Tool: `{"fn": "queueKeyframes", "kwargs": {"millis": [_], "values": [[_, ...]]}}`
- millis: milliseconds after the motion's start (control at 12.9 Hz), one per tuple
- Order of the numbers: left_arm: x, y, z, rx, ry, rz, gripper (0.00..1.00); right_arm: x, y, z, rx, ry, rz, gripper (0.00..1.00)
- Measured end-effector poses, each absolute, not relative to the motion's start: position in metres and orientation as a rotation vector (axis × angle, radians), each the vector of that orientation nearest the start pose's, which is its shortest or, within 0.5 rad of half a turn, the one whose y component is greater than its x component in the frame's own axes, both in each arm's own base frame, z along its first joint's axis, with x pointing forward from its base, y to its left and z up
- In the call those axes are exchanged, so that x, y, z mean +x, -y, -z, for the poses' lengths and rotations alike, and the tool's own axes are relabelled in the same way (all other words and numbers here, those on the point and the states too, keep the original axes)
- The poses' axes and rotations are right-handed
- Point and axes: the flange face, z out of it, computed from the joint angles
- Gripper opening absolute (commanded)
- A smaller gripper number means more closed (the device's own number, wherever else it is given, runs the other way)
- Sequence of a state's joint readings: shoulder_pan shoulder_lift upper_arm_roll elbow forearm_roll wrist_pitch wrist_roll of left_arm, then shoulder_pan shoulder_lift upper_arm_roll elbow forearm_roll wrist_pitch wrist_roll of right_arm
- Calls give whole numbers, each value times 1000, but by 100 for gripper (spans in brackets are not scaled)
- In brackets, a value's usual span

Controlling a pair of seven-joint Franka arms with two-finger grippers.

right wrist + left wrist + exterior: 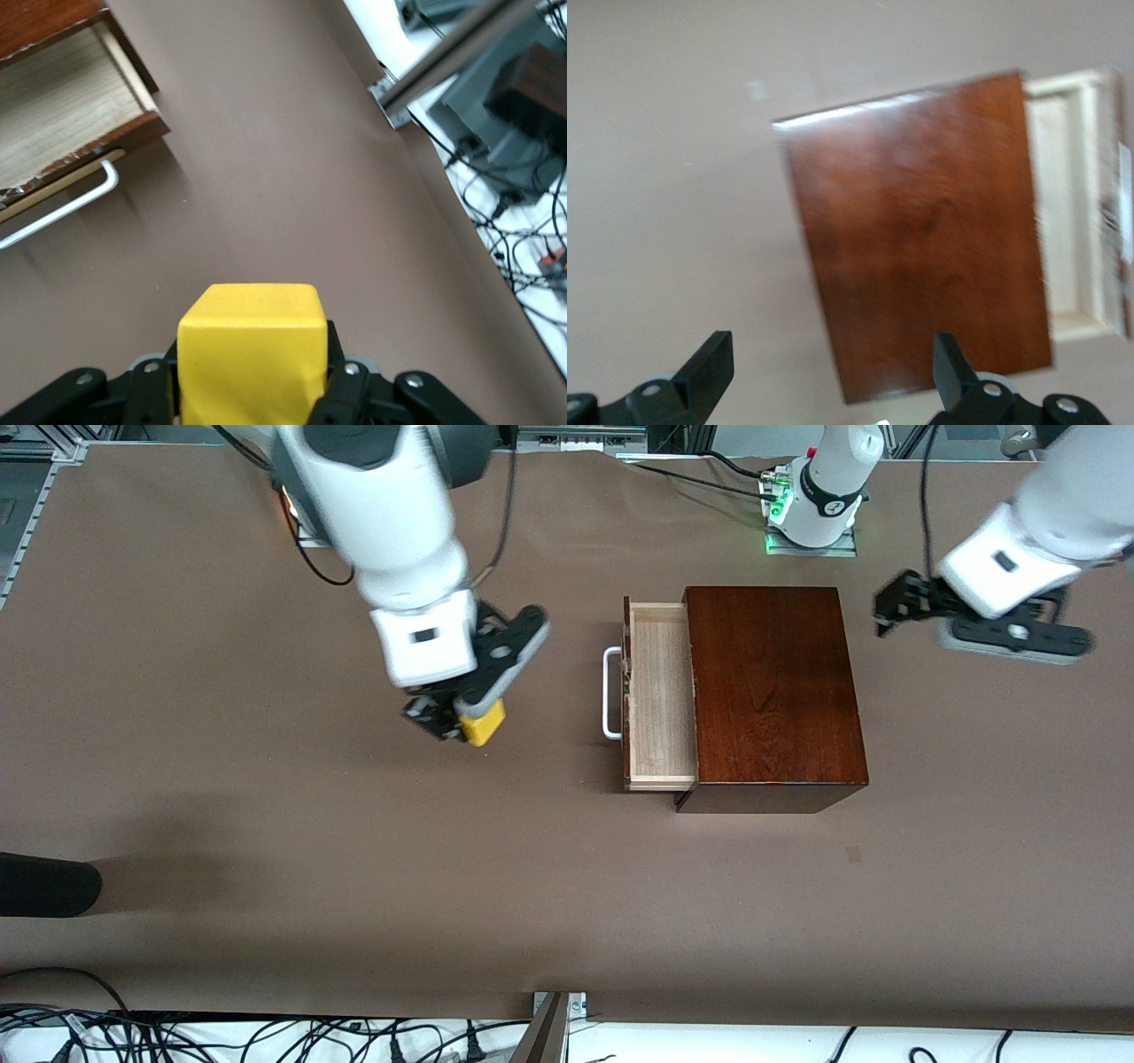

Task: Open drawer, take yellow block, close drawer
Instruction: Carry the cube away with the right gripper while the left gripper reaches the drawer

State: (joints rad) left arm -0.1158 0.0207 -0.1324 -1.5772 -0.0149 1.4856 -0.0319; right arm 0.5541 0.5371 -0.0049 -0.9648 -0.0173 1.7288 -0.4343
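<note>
right gripper point(462, 722): fingers clamp yellow block point(484, 724) between them, over bare worktop point(266, 824) in front of drawer point(660, 695) | drawer: pulled out of box point(771, 691) | left gripper point(890, 611): fingers spread, empty, moving beside box

The block point(484, 726) is plain bright yellow. The box point(771, 691) is glossy dark reddish-brown with faint grain. The drawer point(660, 691) is lined in pale, finely striped wood, and its handle point(609, 693) is white. The table point(266, 824) is flat brown.
</note>
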Motion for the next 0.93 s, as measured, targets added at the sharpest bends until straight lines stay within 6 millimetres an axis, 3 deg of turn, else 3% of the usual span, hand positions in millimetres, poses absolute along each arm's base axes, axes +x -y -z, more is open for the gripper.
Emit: {"fn": "queueKeyframes", "kwargs": {"millis": [232,387,620,775,852,930], "values": [[523,215,-583,-3184,-555,-302,100,655,-265,-592,-2795,1238,320,0],[518,259,-563,-3236,-679,-413,100,662,-209,-586,-2840,1134,268,0],[512,348,-533,-3263,-926,-529,100,651,-156,-562,-2906,1002,152,0],[506,422,-513,-3274,-1095,-474,100,642,-124,-527,-2965,839,79,0],[503,452,-501,-3285,-1152,-439,100,636,-111,-504,-2987,764,42,0],[502,470,-489,-3297,-1184,-409,100,632,-102,-482,-3003,706,17,0]]}}
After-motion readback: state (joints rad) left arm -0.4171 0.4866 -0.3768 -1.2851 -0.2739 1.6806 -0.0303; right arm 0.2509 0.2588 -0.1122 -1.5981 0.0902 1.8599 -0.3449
